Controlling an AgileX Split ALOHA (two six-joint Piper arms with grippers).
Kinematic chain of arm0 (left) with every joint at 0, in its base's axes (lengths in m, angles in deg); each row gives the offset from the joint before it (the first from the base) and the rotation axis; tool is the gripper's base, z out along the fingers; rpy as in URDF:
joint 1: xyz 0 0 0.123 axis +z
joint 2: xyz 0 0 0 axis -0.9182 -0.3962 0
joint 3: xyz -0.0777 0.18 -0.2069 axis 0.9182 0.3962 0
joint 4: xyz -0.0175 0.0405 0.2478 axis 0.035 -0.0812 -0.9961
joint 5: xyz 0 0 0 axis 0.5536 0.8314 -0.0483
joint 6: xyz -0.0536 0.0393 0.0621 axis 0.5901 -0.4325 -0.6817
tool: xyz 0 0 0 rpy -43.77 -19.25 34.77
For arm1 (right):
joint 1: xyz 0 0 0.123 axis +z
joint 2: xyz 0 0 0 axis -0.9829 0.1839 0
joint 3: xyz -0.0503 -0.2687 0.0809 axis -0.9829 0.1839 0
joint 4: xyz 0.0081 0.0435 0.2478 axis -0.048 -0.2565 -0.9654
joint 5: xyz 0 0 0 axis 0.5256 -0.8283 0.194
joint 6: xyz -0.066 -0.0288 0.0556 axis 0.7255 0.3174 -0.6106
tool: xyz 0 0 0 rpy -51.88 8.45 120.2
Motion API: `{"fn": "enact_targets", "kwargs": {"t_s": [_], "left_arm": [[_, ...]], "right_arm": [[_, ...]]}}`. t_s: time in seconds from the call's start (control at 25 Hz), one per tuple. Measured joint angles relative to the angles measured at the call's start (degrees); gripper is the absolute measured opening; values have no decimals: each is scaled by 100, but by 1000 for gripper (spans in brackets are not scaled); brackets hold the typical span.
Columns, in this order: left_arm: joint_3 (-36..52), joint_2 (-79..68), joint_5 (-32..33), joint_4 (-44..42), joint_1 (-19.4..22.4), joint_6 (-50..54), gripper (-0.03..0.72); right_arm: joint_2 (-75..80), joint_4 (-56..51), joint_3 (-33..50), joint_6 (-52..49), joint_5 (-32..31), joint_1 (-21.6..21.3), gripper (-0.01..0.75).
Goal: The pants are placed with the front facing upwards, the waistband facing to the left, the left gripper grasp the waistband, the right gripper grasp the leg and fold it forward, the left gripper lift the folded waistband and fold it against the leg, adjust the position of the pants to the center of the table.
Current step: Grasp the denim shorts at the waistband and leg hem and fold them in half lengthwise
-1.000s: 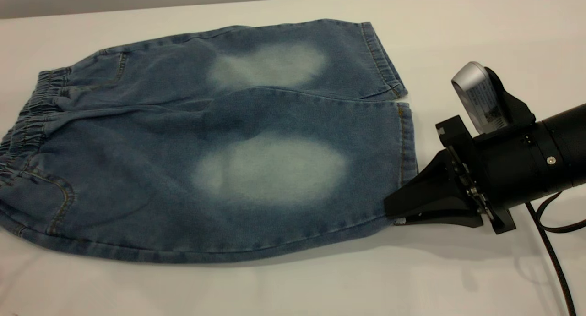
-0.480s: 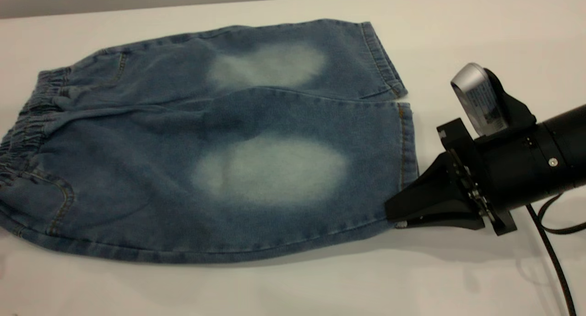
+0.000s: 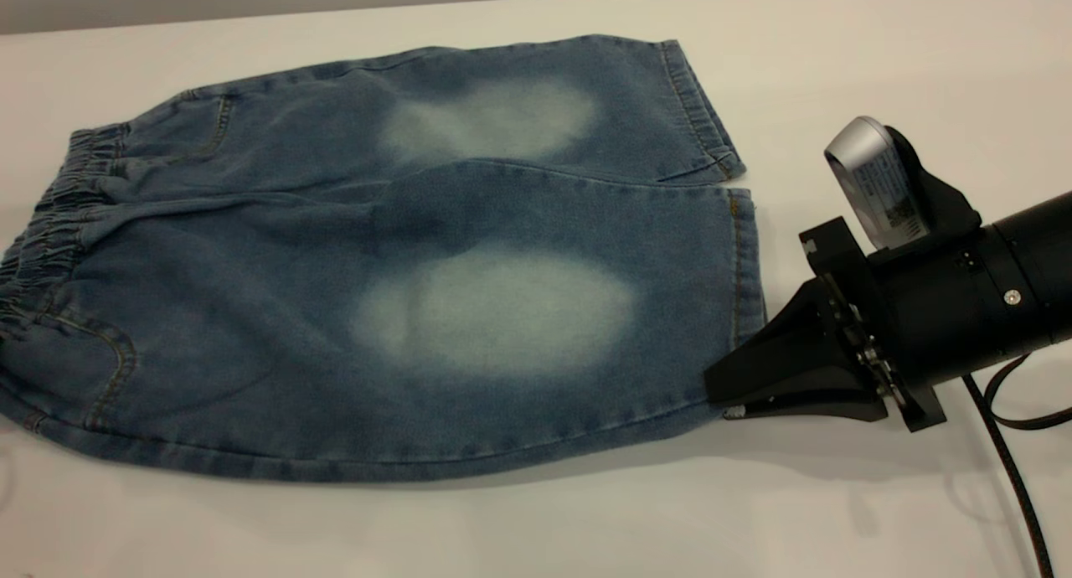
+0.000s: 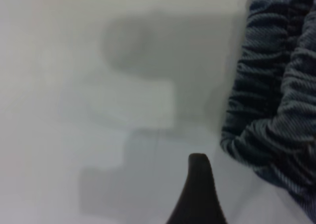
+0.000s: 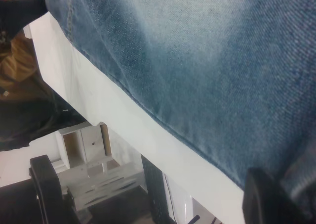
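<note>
- Pants (image 3: 394, 260): short blue denim, lying flat on the white table (image 3: 837, 50), taking up the left and middle of the exterior view. Both legs side by side, hems toward the right.
- Two pale faded oval patches on the denim, one on the far leg (image 3: 494, 117), one on the near leg (image 3: 494, 310). Tan stitching along the hems and around the pocket at the near left corner.
- Waistband (image 3: 50, 209): gathered, finely pleated, darker blue, at the left end of the pants and running off the left edge of the exterior view.
- Right gripper (image 3: 724, 394): low over the table at the right, black wedge jaws pointing left, tips at the near corner of the near leg's hem. Jaws drawn together on that hem corner; a small silvery bit of the lower jaw shows at its tip. Silver labelled module (image 3: 875, 180) on top of the black wrist; black cable (image 3: 1013, 469) trails off toward the near right.
- Right wrist view: denim fills most of the picture, the table edge runs beside the pants' side seam, one dark finger (image 5: 269, 199) sits against the cloth.
- Left gripper: only one dark fingertip (image 4: 198, 184) shows, in the left wrist view, above bare table just beside the ruched waistband (image 4: 276, 100), not touching it. Cannot tell how its jaws stand.
</note>
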Motion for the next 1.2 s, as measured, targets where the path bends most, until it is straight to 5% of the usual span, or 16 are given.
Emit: {"fn": "enact_targets", "kwargs": {"t_s": [0.6,0.76,1.0,1.2], "left_arm": [[0,-471,-652,-6,0,-238,507],[0,-471,-652,0,0,-226,405],[0,-471,-665,5,0,-212,131],[0,-471,-623,10,0,-52,109]], "right_arm": [[0,0,0,0,0,0,17],[0,4,0,0,-21,0,17],[0,4,0,0,-107,0,17],[0,-31,0,0,-107,0,17]]}}
